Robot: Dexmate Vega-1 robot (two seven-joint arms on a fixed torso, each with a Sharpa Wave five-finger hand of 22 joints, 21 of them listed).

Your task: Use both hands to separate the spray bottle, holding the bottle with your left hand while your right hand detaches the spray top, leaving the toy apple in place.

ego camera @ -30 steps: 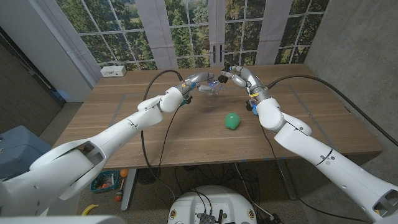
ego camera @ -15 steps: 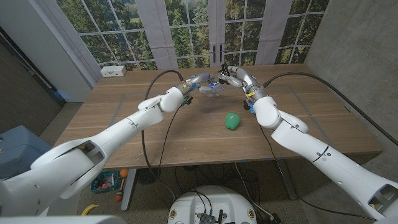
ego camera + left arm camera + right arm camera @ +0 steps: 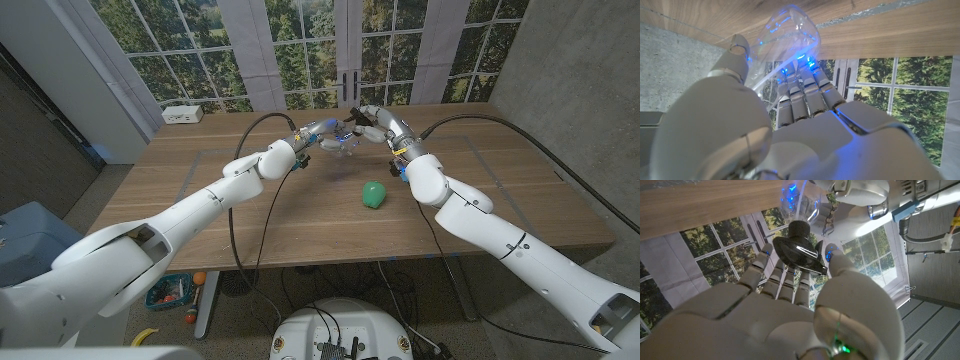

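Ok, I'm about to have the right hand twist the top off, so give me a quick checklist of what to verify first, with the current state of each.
1. Left hand grips the clear bottle: ok.
2. Right hand has its fingers around the black spray top: ok.
3. Spray top detached from the bottle: not ok, it sits on the neck.
4. Bottle lifted off the table: ok.
5. Toy apple on the table, apart from both hands: ok.
6. Firmness of the right hand's grip: cannot tell.
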